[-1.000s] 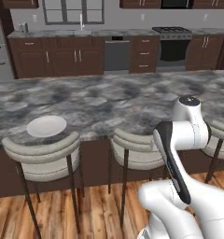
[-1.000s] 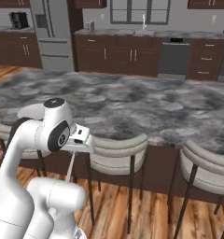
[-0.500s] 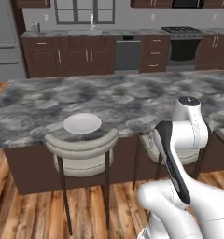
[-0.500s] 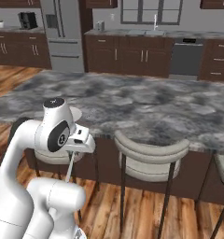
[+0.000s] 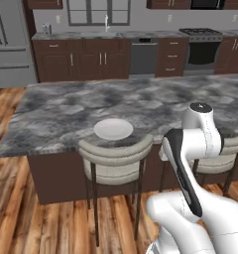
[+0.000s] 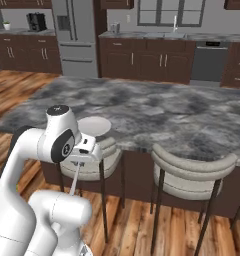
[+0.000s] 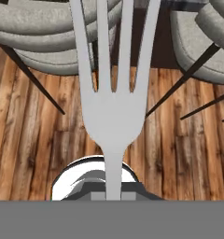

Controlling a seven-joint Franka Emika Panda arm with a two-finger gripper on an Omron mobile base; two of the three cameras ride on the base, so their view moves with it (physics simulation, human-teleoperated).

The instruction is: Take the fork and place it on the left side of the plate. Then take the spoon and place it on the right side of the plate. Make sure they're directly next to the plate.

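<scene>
The two-finger gripper point(image 6: 78, 161) is clamped on the slim, pale silvery-grey metal fork point(image 7: 115, 100). In the hand view the fork's handle rises from between the jaws and its four long prongs fan out ahead, pointing over the wooden plank floor point(image 7: 34, 140) towards the pale cushioned bar stools point(image 7: 48, 37). In the right base view the fork point(image 6: 75, 179) hangs down from the white hand, below the level of the counter top and in front of the nearest stool point(image 6: 92, 167).

Beyond the hand lies the grey marbled stone island counter point(image 5: 66, 106). The small round flat white-grey plate point(image 5: 113, 129) rests on it near the front edge, just above the curved back of a stool point(image 5: 116, 154); in the right base view the plate point(image 6: 94, 125) sits just behind the arm's upper joint. The fork is held in the air, well apart from the plate and lower than it.

Farther back, dark brown wooden cabinets point(image 5: 91, 62) line the wall, with a steel refrigerator point(image 6: 77, 37) at the left.
</scene>
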